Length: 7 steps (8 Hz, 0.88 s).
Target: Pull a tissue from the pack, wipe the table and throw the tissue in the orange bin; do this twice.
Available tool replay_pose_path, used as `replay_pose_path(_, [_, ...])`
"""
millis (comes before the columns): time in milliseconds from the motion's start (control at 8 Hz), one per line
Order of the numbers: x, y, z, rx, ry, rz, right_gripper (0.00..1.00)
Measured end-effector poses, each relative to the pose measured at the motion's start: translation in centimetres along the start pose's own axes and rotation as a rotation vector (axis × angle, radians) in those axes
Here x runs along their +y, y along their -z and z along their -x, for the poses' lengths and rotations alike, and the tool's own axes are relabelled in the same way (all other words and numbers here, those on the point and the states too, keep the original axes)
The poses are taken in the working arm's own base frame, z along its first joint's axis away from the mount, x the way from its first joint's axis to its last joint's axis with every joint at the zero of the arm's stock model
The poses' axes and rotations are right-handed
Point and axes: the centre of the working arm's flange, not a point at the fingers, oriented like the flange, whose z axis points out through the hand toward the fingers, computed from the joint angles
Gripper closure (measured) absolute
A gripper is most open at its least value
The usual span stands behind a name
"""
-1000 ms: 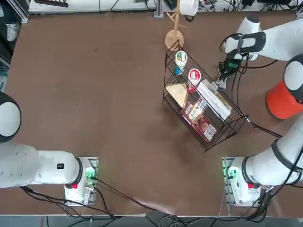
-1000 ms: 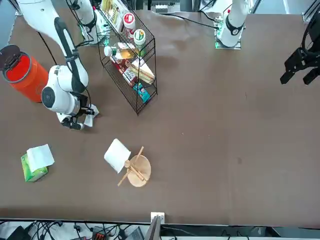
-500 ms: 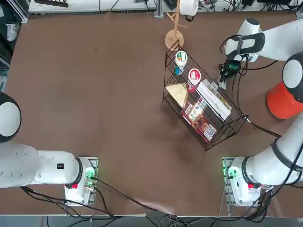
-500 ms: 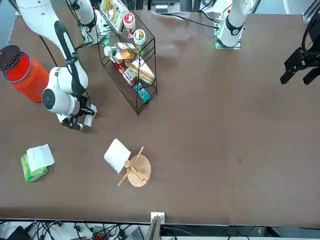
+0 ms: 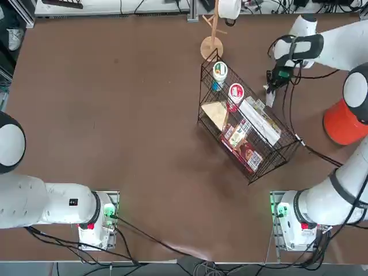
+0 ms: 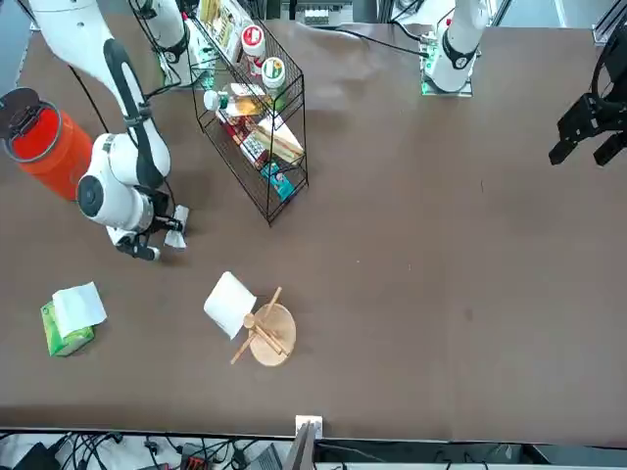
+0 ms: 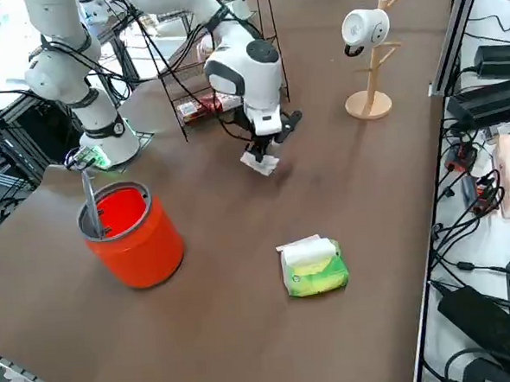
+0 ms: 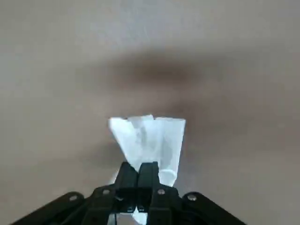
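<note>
You are in a robotics lab: the dark-brown table (image 5: 115, 115) has arm bases bolted along one edge, loose cable bundles (image 7: 473, 221) and black electronics boxes (image 7: 492, 98) run along its far side, and staged props include a wire basket (image 5: 244, 123) and mug tree (image 7: 370, 54).

orange bin (image 7: 132, 233), light-green pack (image 7: 314, 272), white tissue (image 8: 150, 140)

Tissue (image 8: 149, 140) held in gripper above brown worktop (image 5: 115, 115); green pack (image 7: 313, 268) lies flat nearby, sheet poking out; orange bin (image 7: 129, 225) upright, well apart.
</note>
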Motion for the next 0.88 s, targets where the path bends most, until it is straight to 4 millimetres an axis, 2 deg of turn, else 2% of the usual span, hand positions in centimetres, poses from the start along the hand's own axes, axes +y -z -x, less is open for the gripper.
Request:
replay_pose_path(250, [-0.1,4.2,-0.5,-0.036,0.000,-0.004,0.99])
replay_pose_path(375, [0.6,6.3,-0.4,-0.039,-0.009,-0.006,0.99])
replay_pose_path(875, [3.7,15.0,2.4,-0.086,0.005,0.080,0.99])
